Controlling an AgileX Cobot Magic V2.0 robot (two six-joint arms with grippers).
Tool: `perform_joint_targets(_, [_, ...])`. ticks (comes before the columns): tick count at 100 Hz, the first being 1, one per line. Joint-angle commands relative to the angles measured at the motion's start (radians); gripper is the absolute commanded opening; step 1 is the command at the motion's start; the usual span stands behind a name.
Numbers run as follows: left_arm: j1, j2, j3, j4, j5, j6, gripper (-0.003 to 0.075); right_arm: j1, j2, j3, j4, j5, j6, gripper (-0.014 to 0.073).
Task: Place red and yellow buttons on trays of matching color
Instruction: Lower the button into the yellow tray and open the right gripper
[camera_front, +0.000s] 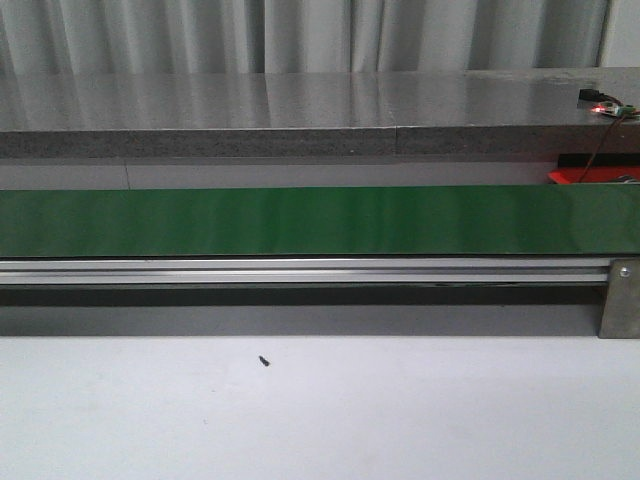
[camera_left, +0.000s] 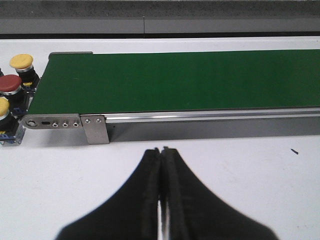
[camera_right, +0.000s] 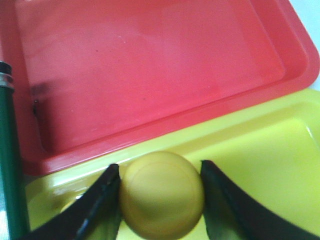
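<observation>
Two trays are sitting edge to edge in the right wrist view: a red tray (camera_right: 150, 75), showing nothing inside, and a yellow tray (camera_right: 270, 160) beside it. The right gripper (camera_right: 161, 197) is hanging over the yellow tray, its two black fingers (camera_right: 100, 205) pinching a yellow button (camera_right: 161, 194) by its domed cap.

In the left wrist view, the left gripper (camera_left: 162, 200) is hovering above the white table (camera_left: 240, 190), its fingers pressed together and holding nothing. Ahead of it the green conveyor belt (camera_left: 175, 80) is running bare across the view. Past the belt's end three more buttons are waiting close together: a yellow-capped button (camera_left: 21, 62), a red-capped button (camera_left: 10, 84), and a second yellow-capped button (camera_left: 4, 107) cut off by the frame edge.
</observation>
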Motion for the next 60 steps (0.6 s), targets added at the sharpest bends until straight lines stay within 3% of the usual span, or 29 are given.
perform_joint_targets(1, [-0.006, 0.009, -0.024, -0.01, -0.069, -0.006, -0.002, -0.006, -0.006, -0.002, 0.035, -0.088, 0.002, 0.0097])
perform_joint_targets(42, [-0.006, 0.009, -0.024, -0.01, -0.069, -0.006, -0.0019, -0.006, 0.118, 0.01, 0.043, -0.131, 0.002, 0.0106])
perform_joint_targets(60, [-0.006, 0.009, -0.024, -0.01, -0.069, -0.006, -0.002, -0.006, 0.137, 0.01, 0.042, -0.132, 0.001, 0.0279])
